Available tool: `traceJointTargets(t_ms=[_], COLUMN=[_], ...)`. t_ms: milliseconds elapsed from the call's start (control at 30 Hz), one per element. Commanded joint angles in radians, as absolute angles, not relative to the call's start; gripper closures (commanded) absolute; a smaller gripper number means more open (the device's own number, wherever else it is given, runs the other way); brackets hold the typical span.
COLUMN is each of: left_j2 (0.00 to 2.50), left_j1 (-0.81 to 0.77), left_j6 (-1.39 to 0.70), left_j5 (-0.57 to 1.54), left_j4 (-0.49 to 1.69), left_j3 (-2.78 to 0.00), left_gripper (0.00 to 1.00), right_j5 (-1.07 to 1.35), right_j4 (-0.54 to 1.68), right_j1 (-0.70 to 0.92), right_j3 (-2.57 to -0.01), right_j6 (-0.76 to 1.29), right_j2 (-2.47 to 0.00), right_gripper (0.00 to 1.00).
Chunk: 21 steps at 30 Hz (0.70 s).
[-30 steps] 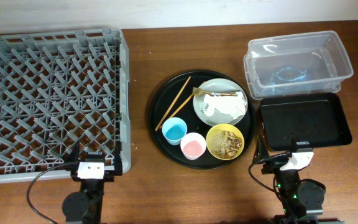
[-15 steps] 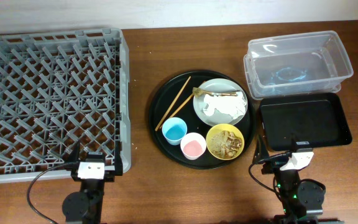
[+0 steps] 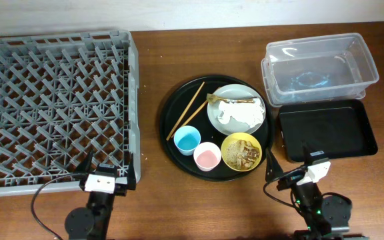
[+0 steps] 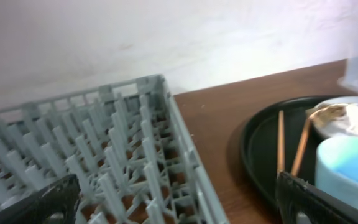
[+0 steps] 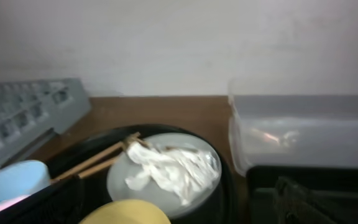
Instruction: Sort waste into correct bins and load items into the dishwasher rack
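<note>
On the round black tray [image 3: 172, 143] a grey-green plate [image 3: 245, 92] carries a crumpled white napkin [image 3: 242, 115]. Beside it stand a yellow bowl [image 3: 241, 151] with brown food scraps, a blue cup [image 3: 187, 139] and a pink cup [image 3: 207, 157], and two chopsticks [image 3: 187, 110] lie there too. The grey dishwasher rack [image 3: 52, 107] fills the left. A clear tub [image 3: 320, 67] and a black rectangular tray [image 3: 325, 133] sit at the right. My left gripper [image 3: 108, 170] hangs open at the rack's near right corner. My right gripper [image 3: 290, 163] is open near the black tray's front left corner.
The left wrist view looks over the rack [image 4: 104, 149] toward the chopsticks [image 4: 280, 140] and blue cup [image 4: 350, 168]. The right wrist view faces the napkin [image 5: 173, 168], the yellow bowl [image 5: 132, 213] and the tub [image 5: 303, 130]. A white wall runs behind the table.
Both grippers have shifted slightly at the front edge: the left a little to the right, the right turned a little to the left. Nothing on the table has moved.
</note>
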<state>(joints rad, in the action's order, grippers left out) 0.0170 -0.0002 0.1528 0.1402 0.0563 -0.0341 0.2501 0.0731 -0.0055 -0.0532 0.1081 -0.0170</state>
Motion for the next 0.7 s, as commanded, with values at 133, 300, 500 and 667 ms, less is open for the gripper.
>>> traceJointTargets(t_ms=[133,300,500,667], left_j2=[0.161,0.380,0.727,1.070], left_j1=[-0.006,-0.007,-0.007,-0.006], left_j6=[0.106,0.106,0.107,0.107], left_j5=[0.195,0.196,0.195,0.194], left_j4=[0.123,0.256,0.486,0.805], left_j3=[-0.364,-0.606,-0.964,-1.309], left_gripper=[0.01,0.01,0.01,0.01], right_j5=[0.337,0.338,0.393,0.392], right_j4=[0.228,0.356,0.640,0.900], right_j1=[0.001,0.001,0.001,0.051], right_j3=[-0.409,-0.648,-1.002,-1.341], right_j6=[0.051,0.021,0.007,-0.001], right_j2=[-0.187,-0.397,-0.778,-1.114], right_gripper=[0.01,0.01,0.02,0.02])
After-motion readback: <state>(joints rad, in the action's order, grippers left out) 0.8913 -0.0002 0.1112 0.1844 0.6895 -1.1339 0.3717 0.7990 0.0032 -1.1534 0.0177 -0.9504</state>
